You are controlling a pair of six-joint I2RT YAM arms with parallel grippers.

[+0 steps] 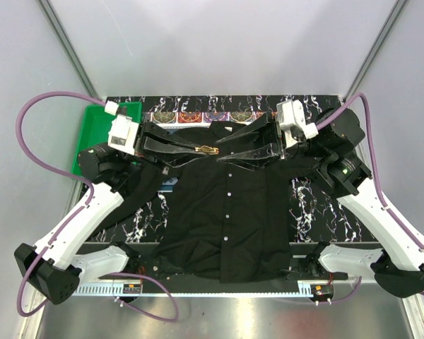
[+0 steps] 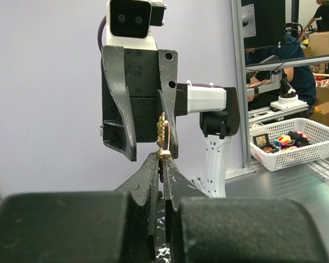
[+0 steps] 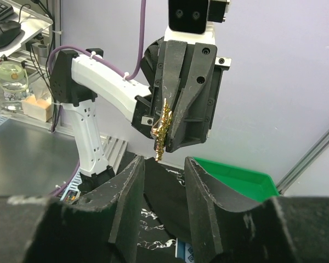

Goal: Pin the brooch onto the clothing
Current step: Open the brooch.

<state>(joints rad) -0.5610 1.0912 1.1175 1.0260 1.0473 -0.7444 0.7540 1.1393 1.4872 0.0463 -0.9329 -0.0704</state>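
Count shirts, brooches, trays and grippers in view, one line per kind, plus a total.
Shirt: 1
Brooch: 1
Green tray: 1
Grippers: 2 (left gripper, right gripper)
Total: 5

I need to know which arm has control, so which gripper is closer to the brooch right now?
Left. The left gripper is shut on the brooch at its fingertips. The right gripper faces it, open, not gripping it.
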